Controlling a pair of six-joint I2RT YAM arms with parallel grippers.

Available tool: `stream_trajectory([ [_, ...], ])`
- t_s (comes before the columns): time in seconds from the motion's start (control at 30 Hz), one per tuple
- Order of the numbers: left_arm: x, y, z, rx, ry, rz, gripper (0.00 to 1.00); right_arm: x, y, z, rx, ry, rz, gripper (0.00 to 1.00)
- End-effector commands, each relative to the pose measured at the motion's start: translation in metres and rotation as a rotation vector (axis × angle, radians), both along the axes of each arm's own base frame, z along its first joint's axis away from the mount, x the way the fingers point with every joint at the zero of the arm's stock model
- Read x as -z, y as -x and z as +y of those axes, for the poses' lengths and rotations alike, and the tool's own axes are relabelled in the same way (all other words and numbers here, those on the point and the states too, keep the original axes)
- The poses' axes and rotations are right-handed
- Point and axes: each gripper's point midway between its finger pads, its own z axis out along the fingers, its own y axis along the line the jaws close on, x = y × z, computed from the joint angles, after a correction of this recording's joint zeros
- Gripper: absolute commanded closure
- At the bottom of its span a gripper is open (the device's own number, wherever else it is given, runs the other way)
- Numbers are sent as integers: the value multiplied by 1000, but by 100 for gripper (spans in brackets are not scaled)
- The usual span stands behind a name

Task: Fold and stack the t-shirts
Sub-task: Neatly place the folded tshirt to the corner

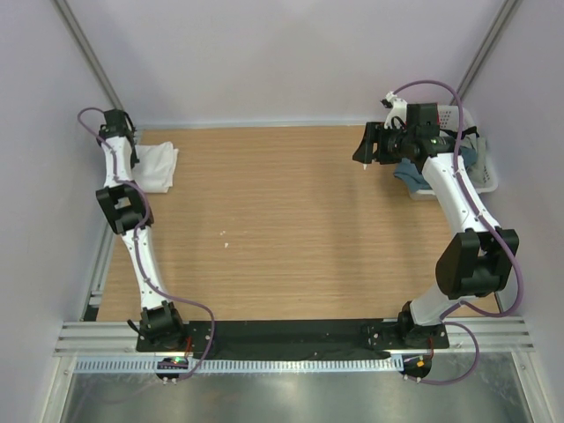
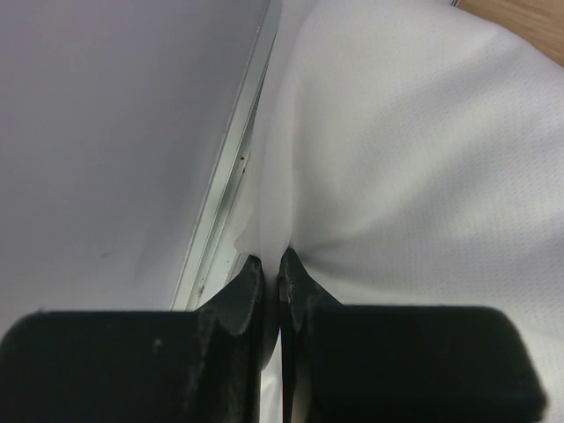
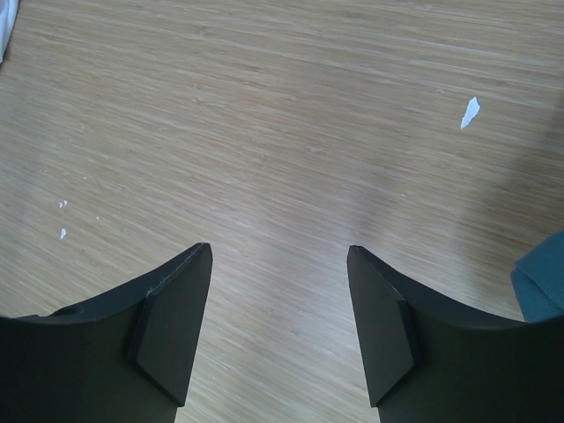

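Note:
A folded white t-shirt [image 1: 159,165] lies at the far left corner of the table. My left gripper [image 1: 132,159] sits at its left edge, and in the left wrist view [image 2: 271,260] the jaws are shut on a pinch of the white cloth [image 2: 405,150]. A slate blue t-shirt [image 1: 414,179] hangs out of the white basket [image 1: 487,169] at the far right, and its edge shows in the right wrist view [image 3: 542,282]. My right gripper [image 1: 365,145] is open and empty above the bare table, left of the basket [image 3: 279,256].
The wooden table [image 1: 291,220] has small white flecks [image 1: 226,235] near its middle. A metal rail [image 2: 231,176] and the grey wall run close beside the left gripper. The basket stands at the table's far right corner.

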Motion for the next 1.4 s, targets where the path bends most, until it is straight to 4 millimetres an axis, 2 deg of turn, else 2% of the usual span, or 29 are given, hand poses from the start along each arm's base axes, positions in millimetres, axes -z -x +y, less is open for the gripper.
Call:
stream_trajectory([
  [0.0,-19,-20,9,-25,-51,-95,100,-16,-3,-5,21,10,-55,31],
  [0.17,-16,-22,6,-36,-35,-105,100,-17,-2,-7,25,17,-56,31],
  [0.3,-22,-24,6,-34,-40,-120,100,-17,-1,-8,25,22,-58,31],
  [0.57,-32,-9,12,-72,-42,-97,100,-20,0,-9,29,26,-70,30],
  [0.83,-49,-4,14,-78,-74,-96,100,-18,2,-7,27,15,-66,30],
  [1.37,-75,-12,29,-66,-171,-140,100,-15,5,-11,40,-4,-62,30],
])
